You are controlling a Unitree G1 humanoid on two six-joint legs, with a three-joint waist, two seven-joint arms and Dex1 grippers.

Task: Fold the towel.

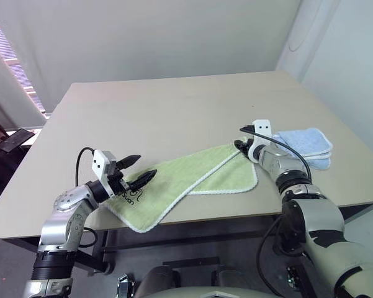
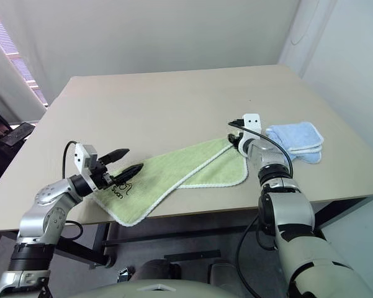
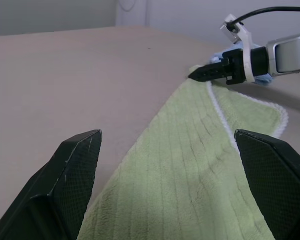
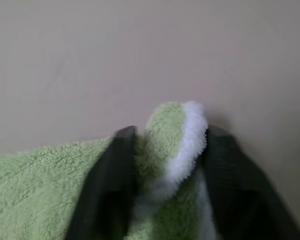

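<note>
Fingers of right gripper pinch towel corner

Fluffy terry-cloth towel lies on a smooth, matt table.

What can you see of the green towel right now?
The towel is light green terry with white stitched edging and a dark embroidered mark near its near-left corner. It lies mostly flat and slantwise on the table, partly doubled over, its near corner overhanging the front edge. The right gripper pinches its far corner, bunching it; the open left gripper hovers over the marked end.
</note>
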